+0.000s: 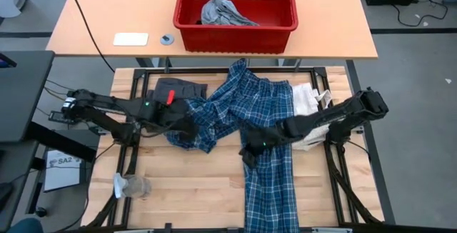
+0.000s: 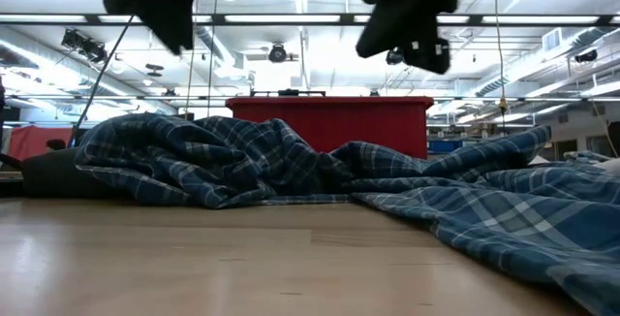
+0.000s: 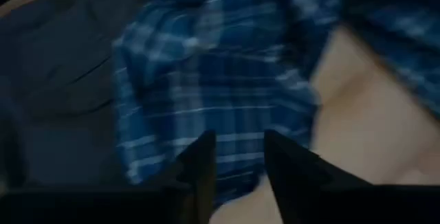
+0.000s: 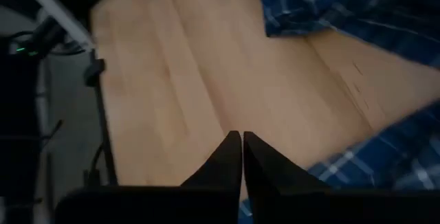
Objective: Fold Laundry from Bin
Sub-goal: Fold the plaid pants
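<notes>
Plaid trousers [image 1: 268, 136] lie rumpled across the worktop [image 1: 193, 190], awaiting flattening. Left gripper [image 3: 237, 157] hovers over them, jaws parted and empty; right gripper [image 4: 241, 157] clenched on nothing. Next: regrasp the bunched edge and spread it.

A pale wooden table top [image 1: 193, 190] sits on a black metal frame [image 1: 146, 76]. At the top of the high view stands a second, tan table [image 1: 335, 26] bearing a white flat object [image 1: 131, 39] and a small round item [image 1: 167, 39]. Grey floor [image 1: 414, 119] lies at right, with cables at upper right. The low view shows ceiling strip lights [image 2: 291, 18].
</notes>
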